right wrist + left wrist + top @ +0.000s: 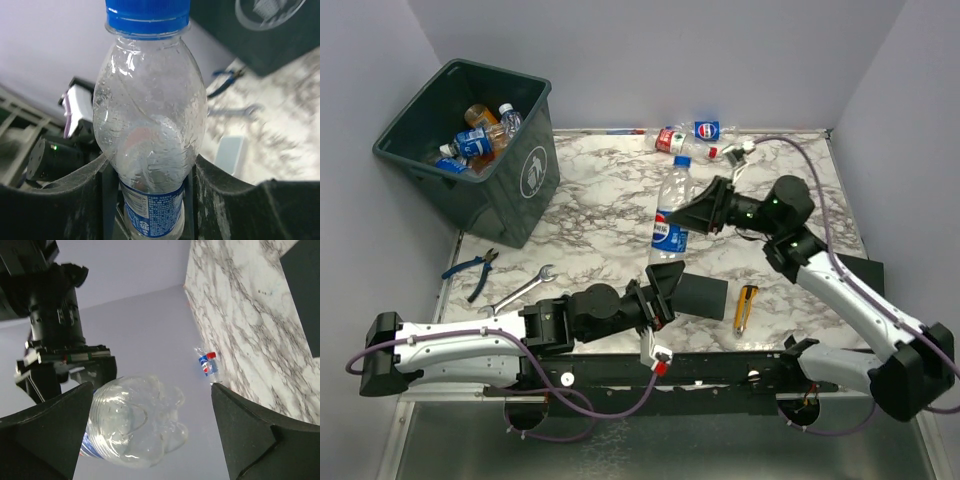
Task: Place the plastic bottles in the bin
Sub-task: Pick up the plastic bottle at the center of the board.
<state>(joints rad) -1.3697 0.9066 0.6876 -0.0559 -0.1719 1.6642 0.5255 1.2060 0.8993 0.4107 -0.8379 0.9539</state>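
A clear plastic bottle [670, 208] with a blue cap and blue label stands upright above the table centre. My right gripper [690, 217] is shut on its body; in the right wrist view both fingers press the sides of the bottle [150, 115] at my right gripper [150, 162]. My left gripper [663, 283] is open just below the bottle's base. In the left wrist view the clear base [135, 420] sits between the spread fingers of my left gripper [152, 390], nearer the left one. The dark grey-green bin [525, 180] at the far left holds several bottles [475, 142]. Two more bottles [670, 140] [706, 130] lie at the back edge.
A black flat pad [708, 297] and a yellow utility knife [746, 306] lie near the front edge. Blue-handled pliers [470, 268] and a wrench [525, 292] lie at the front left. Grey walls close the table on three sides.
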